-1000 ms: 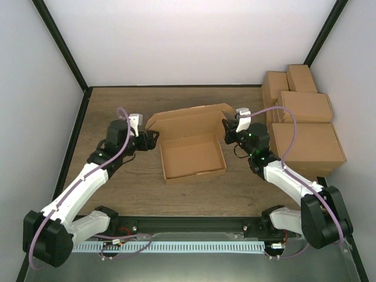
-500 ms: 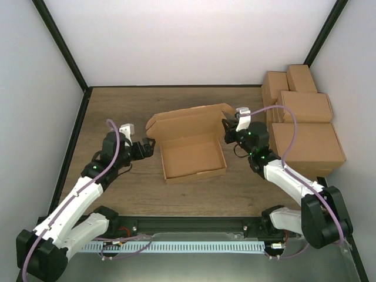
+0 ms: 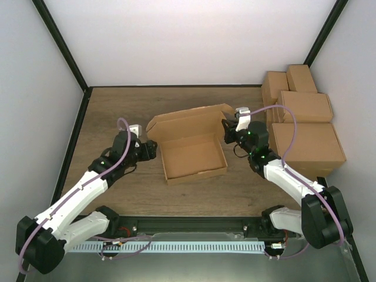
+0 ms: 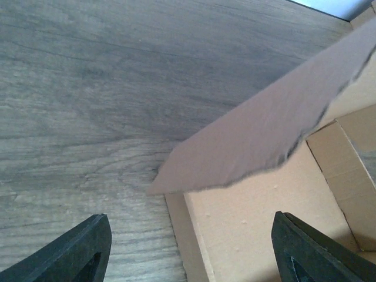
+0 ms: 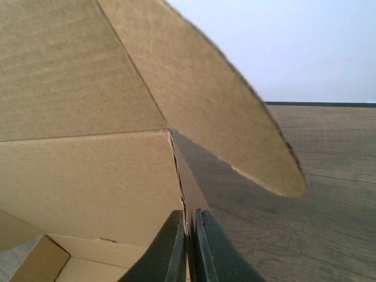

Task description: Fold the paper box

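- table (image 3: 117, 111): wood-grain, with walls on three sides.
- cartons (image 3: 305, 141): closed and brown, stacked along the table's right edge.
- box (image 3: 194, 155): at the table's middle, a shallow open tray. Its lid panel is raised at the far side and a flap hangs over the left corner.
- right gripper (image 3: 226, 130): at the box's far right corner, fingers (image 5: 170, 249) pinched tight on a thin cardboard wall edge.
- left gripper (image 3: 154, 150): at the box's left wall, fingers (image 4: 76, 249) spread wide. The wall's edge sits between them and they grip nothing.
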`<state>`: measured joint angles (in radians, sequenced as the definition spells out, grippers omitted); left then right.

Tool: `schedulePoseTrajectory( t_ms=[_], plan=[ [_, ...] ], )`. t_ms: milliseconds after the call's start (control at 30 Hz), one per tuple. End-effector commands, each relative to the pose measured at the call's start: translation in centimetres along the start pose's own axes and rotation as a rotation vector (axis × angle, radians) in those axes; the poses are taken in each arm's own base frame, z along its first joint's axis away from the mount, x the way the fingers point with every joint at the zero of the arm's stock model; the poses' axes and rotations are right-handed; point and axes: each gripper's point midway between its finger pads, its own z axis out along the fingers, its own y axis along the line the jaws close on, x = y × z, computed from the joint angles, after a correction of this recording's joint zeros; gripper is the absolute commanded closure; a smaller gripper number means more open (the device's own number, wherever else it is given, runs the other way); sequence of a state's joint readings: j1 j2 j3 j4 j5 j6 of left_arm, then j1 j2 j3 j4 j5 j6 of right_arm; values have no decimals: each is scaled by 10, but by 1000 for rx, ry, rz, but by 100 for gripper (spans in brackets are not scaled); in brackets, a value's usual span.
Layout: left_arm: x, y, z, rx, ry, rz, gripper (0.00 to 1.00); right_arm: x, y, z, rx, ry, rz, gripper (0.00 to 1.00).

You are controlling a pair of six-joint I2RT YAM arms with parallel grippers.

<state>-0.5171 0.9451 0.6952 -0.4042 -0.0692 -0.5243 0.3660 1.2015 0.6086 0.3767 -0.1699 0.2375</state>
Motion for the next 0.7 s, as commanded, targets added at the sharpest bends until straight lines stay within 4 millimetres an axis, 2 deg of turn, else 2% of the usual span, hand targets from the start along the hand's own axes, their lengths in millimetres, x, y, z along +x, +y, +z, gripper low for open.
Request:
schedulePoseTrajectory(
  t_ms=[0, 100, 233, 367, 400, 533, 667],
  plan=[
    [-21, -8, -2, -22, -36, 44, 23, 12, 0, 2, 18, 66, 16, 94],
    [-31, -18, -4, 6, -51, 67, 25, 13, 0, 1, 14, 67, 17, 94],
    [-42, -27, -3, 13, -57, 94, 40, 14, 2, 1, 9, 70, 19, 94],
    [-41, -31, 0, 18, -26, 81, 71, 14, 4, 1, 5, 72, 18, 94],
    [-39, -31, 1, 18, -15, 71, 76, 14, 4, 1, 5, 71, 18, 94],
    [-32, -35, 5, 29, 13, -4, 78, 13, 10, -1, 1, 65, 15, 94],
    [-36, -46, 8, 57, -5, -71, 82, 9, 23, -5, -13, 43, 14, 94]
  ],
)
